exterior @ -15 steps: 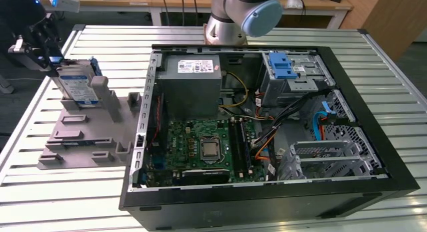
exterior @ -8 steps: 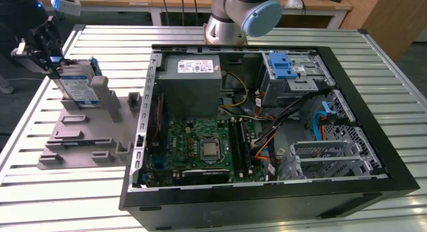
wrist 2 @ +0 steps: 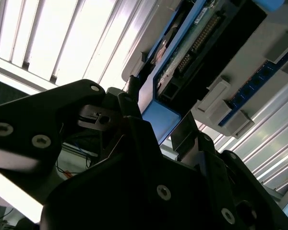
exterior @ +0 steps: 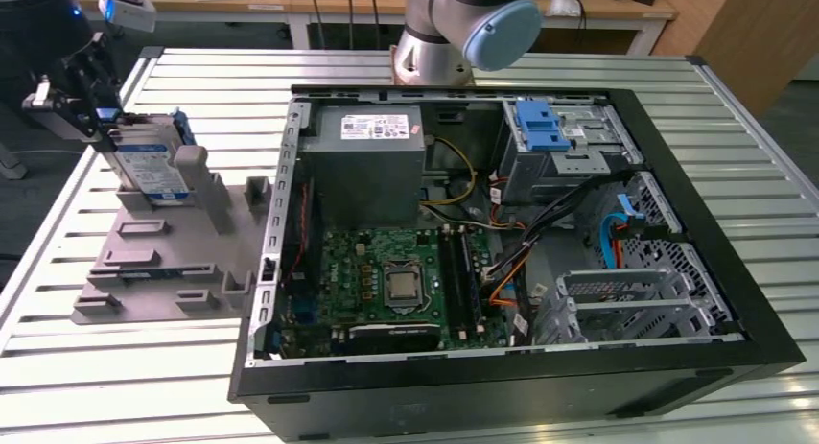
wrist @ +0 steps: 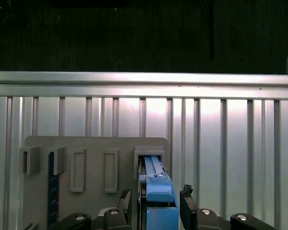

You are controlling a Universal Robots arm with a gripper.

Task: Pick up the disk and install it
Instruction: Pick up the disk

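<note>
Silver with blue side rails, the disk [exterior: 145,161] stands on end in a grey holder [exterior: 153,262] on the tabletop [exterior: 38,348], at the exterior view's left, outside the open computer case [exterior: 448,396]. Its long axis is upright. The end effector [exterior: 100,123] sits at its upper end, straddling the flat faces in both wrist views. It has not clamped the disk yet. The arm [exterior: 442,32] reaches in from the exterior view's top-left corner.

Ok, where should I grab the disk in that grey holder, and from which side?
Grip the disk across its two flat faces near the top edge, coming from above: it stands on edge in the grey holder, which takes in its lower part.
</note>
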